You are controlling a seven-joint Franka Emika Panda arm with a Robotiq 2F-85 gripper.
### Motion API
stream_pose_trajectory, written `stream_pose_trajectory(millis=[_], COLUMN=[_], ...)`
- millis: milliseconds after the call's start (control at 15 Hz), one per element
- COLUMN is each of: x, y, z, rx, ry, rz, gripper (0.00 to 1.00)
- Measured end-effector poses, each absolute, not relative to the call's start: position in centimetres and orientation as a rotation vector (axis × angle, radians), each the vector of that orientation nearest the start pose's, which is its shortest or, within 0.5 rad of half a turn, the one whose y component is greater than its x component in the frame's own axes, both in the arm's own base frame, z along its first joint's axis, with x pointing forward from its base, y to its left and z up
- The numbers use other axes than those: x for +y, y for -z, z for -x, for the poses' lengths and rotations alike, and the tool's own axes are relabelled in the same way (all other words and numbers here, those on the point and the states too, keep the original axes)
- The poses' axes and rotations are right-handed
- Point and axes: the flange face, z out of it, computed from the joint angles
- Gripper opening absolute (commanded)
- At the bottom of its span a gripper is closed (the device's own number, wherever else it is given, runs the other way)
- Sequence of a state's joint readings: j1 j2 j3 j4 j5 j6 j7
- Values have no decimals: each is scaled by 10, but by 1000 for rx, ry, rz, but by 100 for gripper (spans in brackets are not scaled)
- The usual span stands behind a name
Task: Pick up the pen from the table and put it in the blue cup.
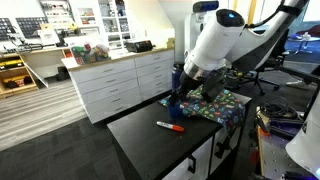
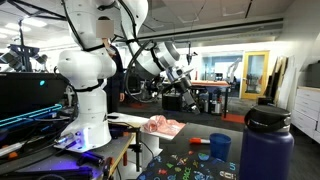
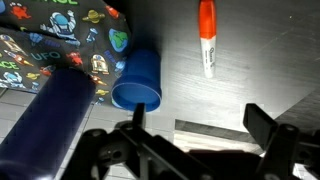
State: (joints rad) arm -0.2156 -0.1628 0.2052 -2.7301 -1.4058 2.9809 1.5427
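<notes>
The pincer (image 3: 200,118) hangs above the table (image 3: 270,60) with its jaws spread wide and nothing between them, so the grasp is not yet begun. In the wrist view the pen (image 3: 207,45) lies flat on the bare dark surface at about 12 o'clock from the pincer. Its length runs roughly 12 to 6, with the red end away and the paler printed barrel toward the camera. It sits at about 2 o'clock from the blue cup (image 3: 138,80), clearly apart from it. The cup stands at the edge of a space-print cloth (image 3: 55,40), with a dark blue bottle (image 3: 50,125) just beside it at 8 o'clock. The pen looks light, rigid and smooth, and its round barrel will likely roll if nudged from one side only. Taking it across the middle of the barrel, jaws square to its length, seems the safest hold. The cup's mouth looks small against the pen's length, so the release will need care.
</notes>
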Motion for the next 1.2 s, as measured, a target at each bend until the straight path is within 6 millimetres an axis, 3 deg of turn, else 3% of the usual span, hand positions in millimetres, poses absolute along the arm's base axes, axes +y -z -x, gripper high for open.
stream_pose_trajectory(millis=[1200], x=[72], y=[-281], z=[-401], rx=[279], ry=[655], rz=[3253], gripper=[100])
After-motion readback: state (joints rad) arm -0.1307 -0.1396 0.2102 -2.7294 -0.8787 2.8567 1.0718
